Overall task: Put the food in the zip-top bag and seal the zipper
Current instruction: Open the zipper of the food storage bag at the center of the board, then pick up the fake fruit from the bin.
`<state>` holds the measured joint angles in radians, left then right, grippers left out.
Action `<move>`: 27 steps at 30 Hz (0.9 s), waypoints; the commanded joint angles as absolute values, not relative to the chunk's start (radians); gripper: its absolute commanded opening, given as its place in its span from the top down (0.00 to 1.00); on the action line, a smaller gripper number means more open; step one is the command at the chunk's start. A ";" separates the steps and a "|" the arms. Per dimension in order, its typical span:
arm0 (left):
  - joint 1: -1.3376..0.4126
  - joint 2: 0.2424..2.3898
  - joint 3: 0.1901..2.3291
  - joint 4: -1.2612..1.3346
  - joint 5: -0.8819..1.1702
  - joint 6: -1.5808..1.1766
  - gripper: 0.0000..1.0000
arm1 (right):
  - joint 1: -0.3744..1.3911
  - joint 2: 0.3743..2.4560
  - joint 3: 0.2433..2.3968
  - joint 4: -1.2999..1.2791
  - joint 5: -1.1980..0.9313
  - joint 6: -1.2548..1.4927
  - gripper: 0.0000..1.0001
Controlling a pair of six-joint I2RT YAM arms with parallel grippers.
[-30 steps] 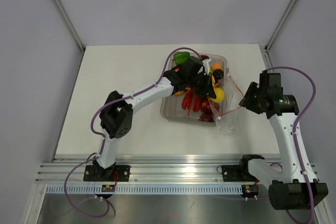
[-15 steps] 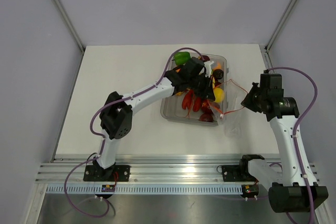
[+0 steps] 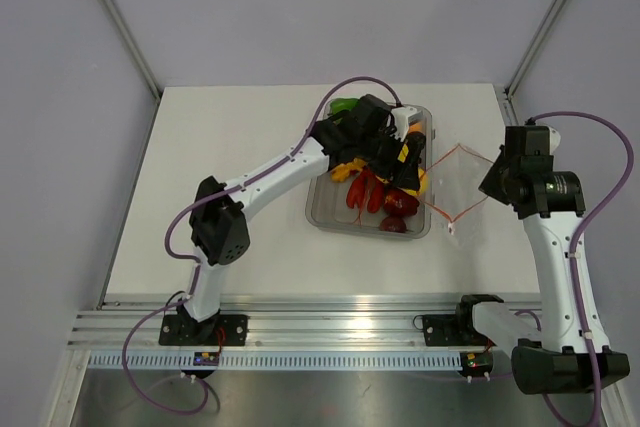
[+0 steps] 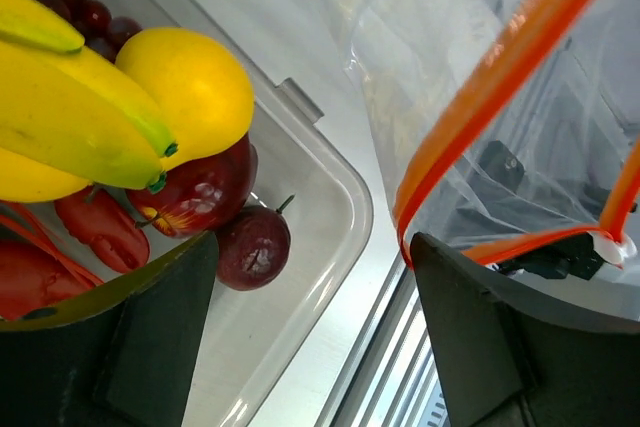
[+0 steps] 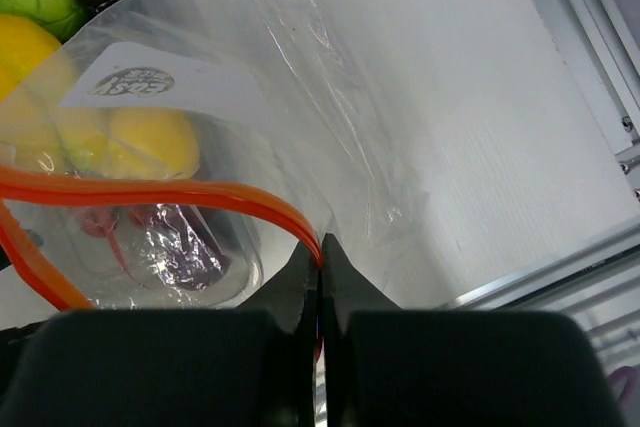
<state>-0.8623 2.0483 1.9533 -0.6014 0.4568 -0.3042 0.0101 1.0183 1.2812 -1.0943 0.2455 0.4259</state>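
**Zip-top bag lifted and held by its edge; food not yet loaded**

Left pincer [image 4: 312, 247]: shut a second ago, it is now spread wide above the tray [image 3: 328, 209] with nothing held, and the zipper [image 4: 500, 77] lies just beside one finger. Tray, at 2 o'clock of the bench [image 3: 230, 127] centre: the food [image 3: 375, 195] is all found here, including bananas [image 4: 70, 117], dark red fruits and a lobster; none is seen in the bag. Zip-top bag [image 3: 465, 182], at 3 o'clock of the tray: it was already held up in the air beside the tray, and is now drawn taut with its mouth parted. Right pincer [image 5: 320, 252], at 3 o'clock of the bag: clamped fully on the zipper, a grip taken within the last second. The bag is judged to have been handed to the right arm, which frees the left to fetch food. Sealing is judged to be far off.
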 commanded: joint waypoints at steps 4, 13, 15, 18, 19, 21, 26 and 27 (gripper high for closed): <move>-0.830 1.968 2.016 -0.611 0.543 -0.242 0.21 | 0.009 1.084 1.339 -1.157 0.319 0.420 1.00; -0.721 1.924 1.882 -0.566 0.503 -0.320 0.26 | 0.008 1.140 1.296 -1.131 0.330 0.428 1.00; -0.721 1.931 1.862 -0.568 0.473 -0.330 0.26 | 0.008 1.149 1.296 -1.118 0.319 0.426 1.00; -0.721 1.945 1.829 -0.539 0.457 -0.370 0.26 | 0.009 1.154 1.296 -1.104 0.302 0.422 1.00; -0.721 1.947 1.818 -0.513 0.462 -0.386 0.26 | 0.009 1.157 1.296 -1.103 0.296 0.419 1.00; -0.721 1.957 1.793 -0.477 0.480 -0.399 0.26 | 0.009 1.158 1.298 -1.098 0.291 0.411 1.00; -0.736 1.979 1.738 -0.388 0.535 -0.384 0.34 | 0.008 1.160 1.299 -1.098 0.268 0.402 1.00; -0.744 1.979 1.729 -0.377 0.535 -0.376 0.35 | 0.009 1.158 1.299 -1.098 0.267 0.400 1.00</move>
